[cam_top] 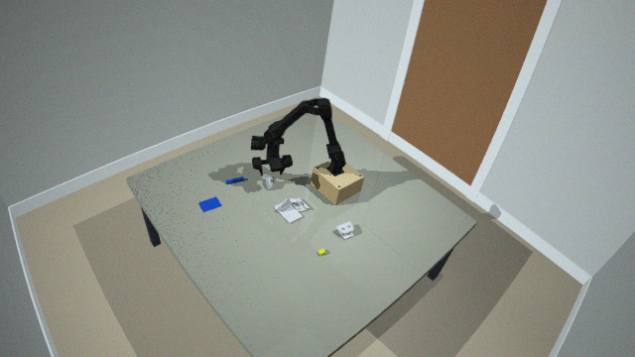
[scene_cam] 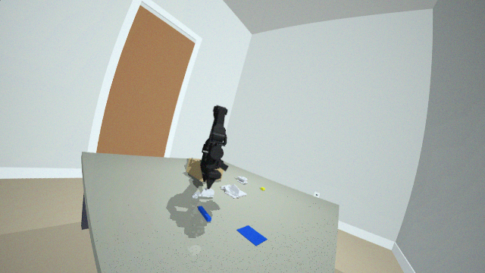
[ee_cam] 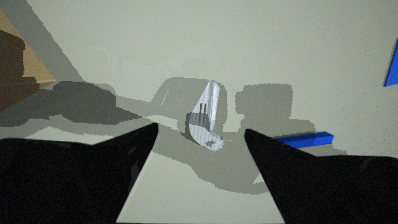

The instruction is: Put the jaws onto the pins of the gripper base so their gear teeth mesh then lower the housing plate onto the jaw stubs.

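My gripper (cam_top: 271,173) (scene_cam: 209,186) (ee_cam: 202,130) is open and empty, pointing down above a white toothed jaw (cam_top: 269,182) (scene_cam: 207,193) (ee_cam: 214,107). In the wrist view the jaw lies on the table between and just beyond the fingertips, its toothed end towards me. The white gripper base (cam_top: 292,216) (scene_cam: 235,192) lies nearer the middle of the table. Raised white parts show on it, but the pins and the second jaw are too small to tell apart. A white piece with two dark holes (cam_top: 345,232) (scene_cam: 242,180), seemingly the housing plate, lies apart from the base.
A blue bar (cam_top: 234,180) (scene_cam: 204,214) (ee_cam: 310,140) lies close beside the jaw. A flat blue rectangle (cam_top: 209,204) (scene_cam: 251,235) lies farther out. A small yellow block (cam_top: 321,252) (scene_cam: 262,189) is near the housing plate. The arm stands on a wooden box (cam_top: 327,187) (scene_cam: 194,169).
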